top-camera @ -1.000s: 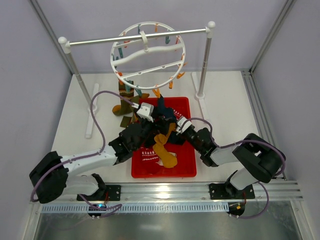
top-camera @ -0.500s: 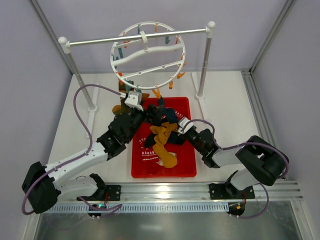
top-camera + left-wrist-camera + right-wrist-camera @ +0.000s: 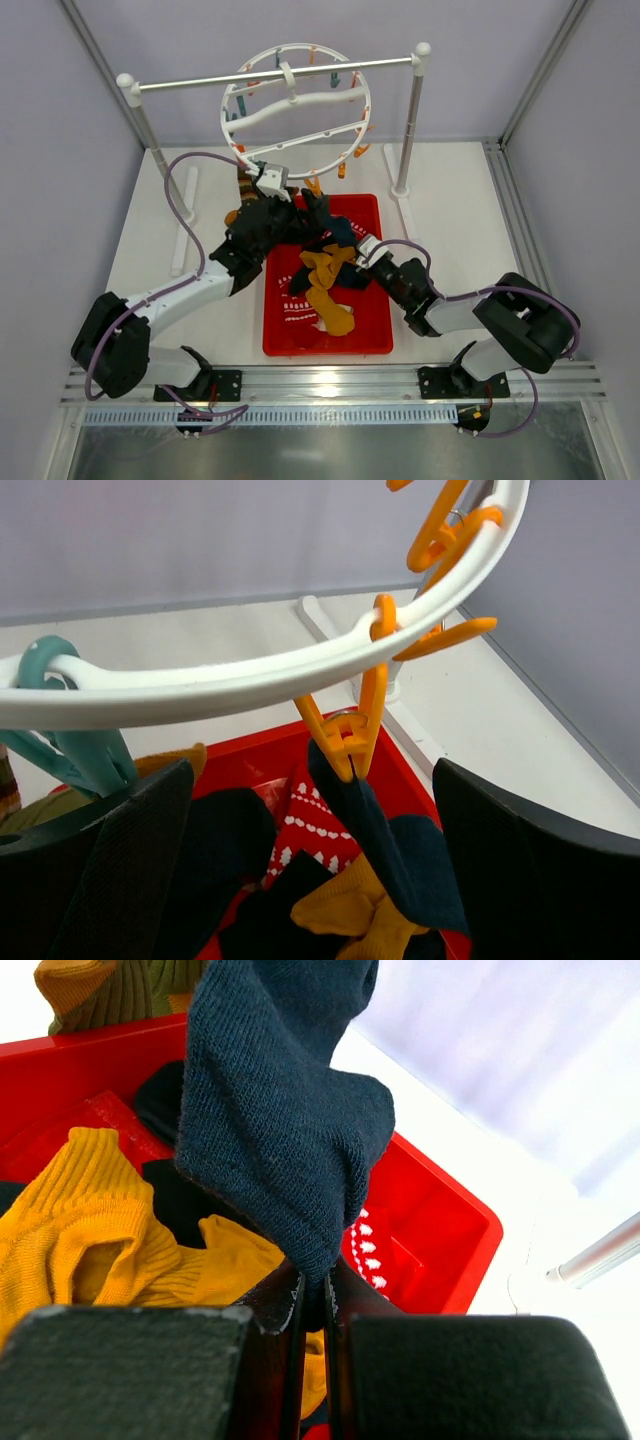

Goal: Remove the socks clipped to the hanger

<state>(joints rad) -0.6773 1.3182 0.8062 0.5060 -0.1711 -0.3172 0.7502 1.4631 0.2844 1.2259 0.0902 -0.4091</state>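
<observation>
Right pincer (image 3: 312, 1295) is clamped on the navy sock (image 3: 280, 1130) — its orange clip (image 3: 350, 730), twelve o'clock of the wide left pincer (image 3: 312, 820), should be squeezed.

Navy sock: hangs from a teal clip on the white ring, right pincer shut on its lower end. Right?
One error: the clip holding the navy sock is orange, not teal, as the left wrist view shows. The rest stands: the sock hangs from the white ring, and the right pincer is shut on its lower end.
</observation>
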